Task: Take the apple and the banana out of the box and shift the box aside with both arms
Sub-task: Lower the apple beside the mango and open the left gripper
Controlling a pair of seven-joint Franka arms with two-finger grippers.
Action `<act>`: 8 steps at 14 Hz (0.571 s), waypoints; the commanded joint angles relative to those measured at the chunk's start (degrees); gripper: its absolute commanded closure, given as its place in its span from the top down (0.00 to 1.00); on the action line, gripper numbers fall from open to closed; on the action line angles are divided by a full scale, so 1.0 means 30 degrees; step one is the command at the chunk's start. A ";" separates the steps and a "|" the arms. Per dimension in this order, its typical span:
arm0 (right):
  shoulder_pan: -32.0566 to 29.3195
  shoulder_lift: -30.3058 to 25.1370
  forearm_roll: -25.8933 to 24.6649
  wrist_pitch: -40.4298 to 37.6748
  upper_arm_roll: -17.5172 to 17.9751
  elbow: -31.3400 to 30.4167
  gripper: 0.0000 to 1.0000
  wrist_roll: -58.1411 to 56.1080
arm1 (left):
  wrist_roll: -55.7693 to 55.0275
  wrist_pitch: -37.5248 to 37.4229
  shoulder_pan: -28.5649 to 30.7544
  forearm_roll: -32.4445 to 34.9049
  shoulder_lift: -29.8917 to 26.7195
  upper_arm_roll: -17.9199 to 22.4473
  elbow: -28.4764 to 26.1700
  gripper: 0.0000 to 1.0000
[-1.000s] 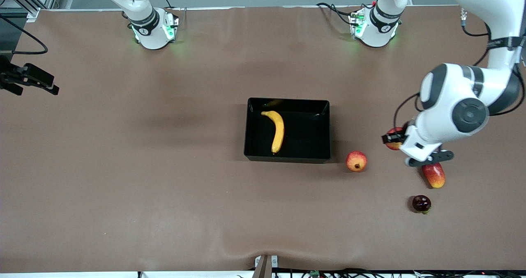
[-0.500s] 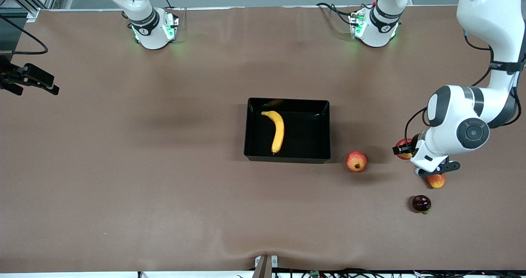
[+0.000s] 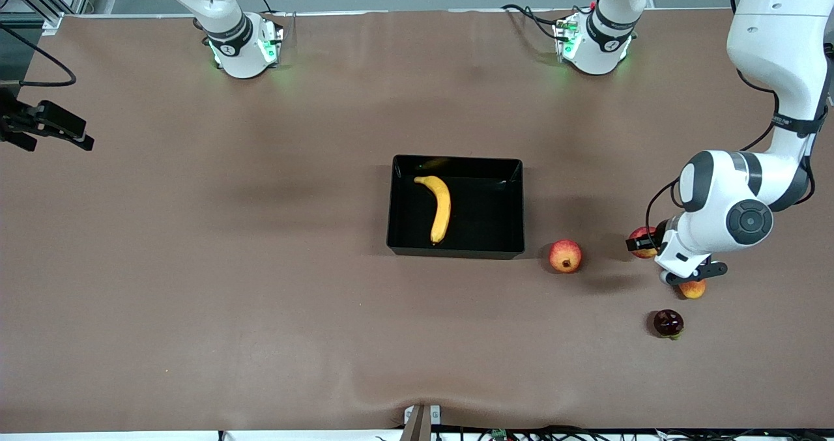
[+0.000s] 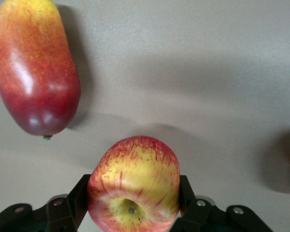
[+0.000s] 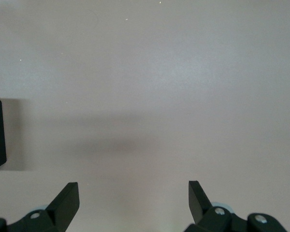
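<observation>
Apple (image 4: 133, 186) clamped in left gripper (image 4: 133, 203), carried lower over worktop (image 3: 195, 265) near oval fruit (image 4: 35, 67); banana (image 3: 440, 206) left in box (image 3: 456, 251); right gripper (image 5: 134, 200) open, waiting.

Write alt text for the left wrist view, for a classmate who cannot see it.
The left gripper holds a red and yellow apple, one black finger on each side, above a plain brown table. An oval red-yellow fruit lies on the table near it.

brown table (image 3: 195, 265) carries the box (image 3: 456, 252), a round red-yellow fruit (image 3: 565, 256), an oval fruit (image 3: 692, 289), a dark fruit (image 3: 668, 323).
</observation>
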 commanded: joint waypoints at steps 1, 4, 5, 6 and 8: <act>-0.0193 -0.0060 0.0014 -0.0069 0.0117 -0.0024 1.00 -0.0107 | 0.0298 0.0758 0.0383 0.0317 0.0382 -0.0221 -0.0089 0.00; -0.0193 -0.0060 0.0014 -0.0069 0.0117 -0.0024 1.00 -0.0107 | 0.0327 0.0906 0.0354 0.0317 0.0851 -0.0221 -0.0060 0.06; -0.0193 -0.0060 0.0014 -0.0069 0.0117 -0.0024 1.00 -0.0107 | 0.0327 0.0906 0.0354 0.0317 0.0852 -0.0221 -0.0060 0.14; -0.0193 -0.0060 0.0014 -0.0069 0.0117 -0.0024 1.00 -0.0107 | 0.0327 0.0906 0.0238 0.0317 0.0852 -0.0221 -0.0060 0.38; -0.0193 -0.0060 0.0014 -0.0069 0.0117 -0.0024 1.00 -0.0107 | 0.0269 0.0877 0.0149 0.0287 0.0852 -0.0221 -0.0060 1.00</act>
